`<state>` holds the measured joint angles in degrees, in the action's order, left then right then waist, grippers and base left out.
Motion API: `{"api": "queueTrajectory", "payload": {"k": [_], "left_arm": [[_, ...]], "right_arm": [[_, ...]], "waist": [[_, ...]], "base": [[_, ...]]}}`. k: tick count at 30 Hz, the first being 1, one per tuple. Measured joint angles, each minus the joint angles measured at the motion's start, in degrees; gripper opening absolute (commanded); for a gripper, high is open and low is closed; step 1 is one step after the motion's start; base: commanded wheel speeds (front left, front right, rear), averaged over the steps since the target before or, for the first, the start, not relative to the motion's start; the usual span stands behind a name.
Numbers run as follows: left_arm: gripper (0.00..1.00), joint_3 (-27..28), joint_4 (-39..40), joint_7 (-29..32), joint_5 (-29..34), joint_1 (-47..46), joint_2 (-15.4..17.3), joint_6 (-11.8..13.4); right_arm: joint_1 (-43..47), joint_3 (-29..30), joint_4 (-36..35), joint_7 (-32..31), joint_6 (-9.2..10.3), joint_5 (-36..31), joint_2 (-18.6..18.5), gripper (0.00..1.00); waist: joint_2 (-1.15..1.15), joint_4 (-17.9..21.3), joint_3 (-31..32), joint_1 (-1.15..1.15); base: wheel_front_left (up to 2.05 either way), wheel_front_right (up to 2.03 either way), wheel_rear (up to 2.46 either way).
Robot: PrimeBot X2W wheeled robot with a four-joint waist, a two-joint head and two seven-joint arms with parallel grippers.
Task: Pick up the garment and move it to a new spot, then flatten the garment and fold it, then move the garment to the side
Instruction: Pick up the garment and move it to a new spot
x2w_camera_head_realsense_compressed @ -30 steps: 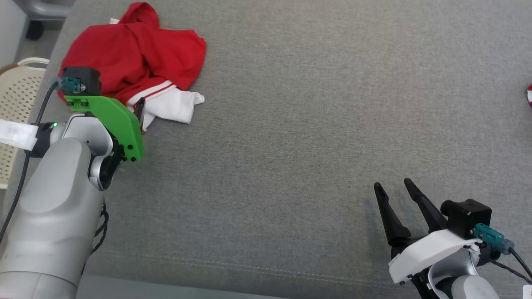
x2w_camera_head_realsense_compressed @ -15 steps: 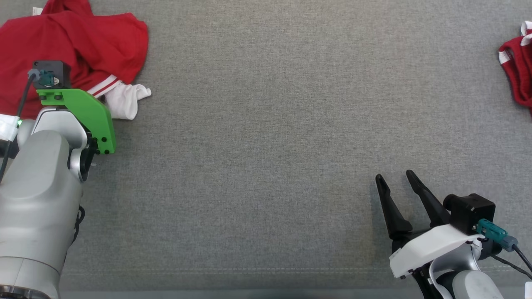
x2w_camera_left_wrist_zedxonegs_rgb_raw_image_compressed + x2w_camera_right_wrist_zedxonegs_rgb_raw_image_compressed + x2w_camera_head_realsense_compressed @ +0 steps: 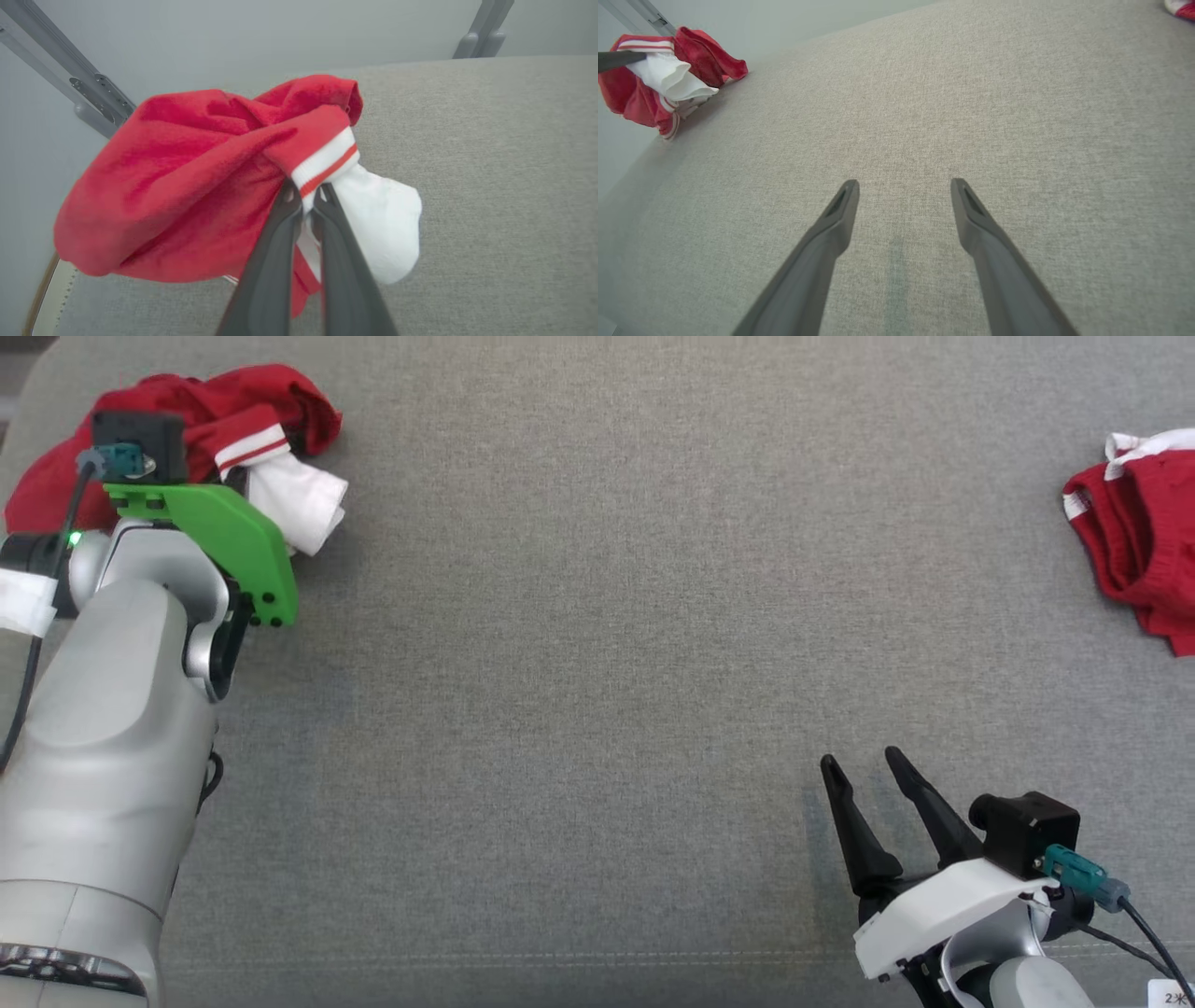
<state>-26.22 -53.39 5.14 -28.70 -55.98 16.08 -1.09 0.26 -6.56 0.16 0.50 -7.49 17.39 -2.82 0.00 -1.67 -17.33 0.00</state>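
**Left gripper holding the garment.** The left gripper (image 3: 306, 193) is clamping the red garment (image 3: 187, 177), its two fingers (image 3: 275, 252) pressing together on the white band (image 3: 327, 161) that is carrying a red stripe. In the left wrist view, the red bulk of the cloth is bunching to the left of the fingertips, while a white section (image 3: 383, 224) is drooping to their right. Whether the lowest folds are touching the grey fabric surface (image 3: 597, 663) cannot be told. The right gripper (image 3: 903, 186) is holding its two fingers wide apart over bare surface, well apart from the garment. A second red piece (image 3: 1134, 541) is lying well beyond the right gripper's fingertips, toward its outer side.
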Motion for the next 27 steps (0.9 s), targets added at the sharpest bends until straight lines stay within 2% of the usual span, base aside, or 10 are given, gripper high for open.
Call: {"api": "queueTrajectory", "payload": {"k": [8, 14, 23, 27], "left_arm": [[0.00, -1.8, 7.6, -3.0, 0.0, -2.0, -3.6, -1.9], [0.00, -2.5, 13.8, -4.9, -0.7, -2.9, -6.6, -2.7], [0.00, -2.5, 21.2, -8.4, -2.5, -5.5, -11.0, -2.3], [0.00, -2.4, 23.1, -9.2, -4.8, -6.8, -12.5, -0.4]], "right_arm": [[0.6, -1.9, 3.5, 1.6, 0.00, 2.2, 0.0, 1.00], [1.3, -2.9, 5.3, 2.7, 0.00, 3.2, 0.0, 1.00], [1.9, -4.6, 7.0, 3.4, 0.00, 4.2, 0.0, 1.00], [2.1, -5.1, 7.5, 3.6, 0.00, 4.3, 0.0, 1.00]], "waist": [[0.00, 1.4, 5.6, 0.00], [0.00, 4.2, 9.0, 0.00], [0.00, 10.5, 12.5, 0.00], [0.00, 13.3, 13.6, 0.00]], "base": [[0.00, 0.00, 0.00], [0.00, 0.00, 0.00], [0.00, 0.00, 0.00], [0.00, 0.00, 0.00]]}}
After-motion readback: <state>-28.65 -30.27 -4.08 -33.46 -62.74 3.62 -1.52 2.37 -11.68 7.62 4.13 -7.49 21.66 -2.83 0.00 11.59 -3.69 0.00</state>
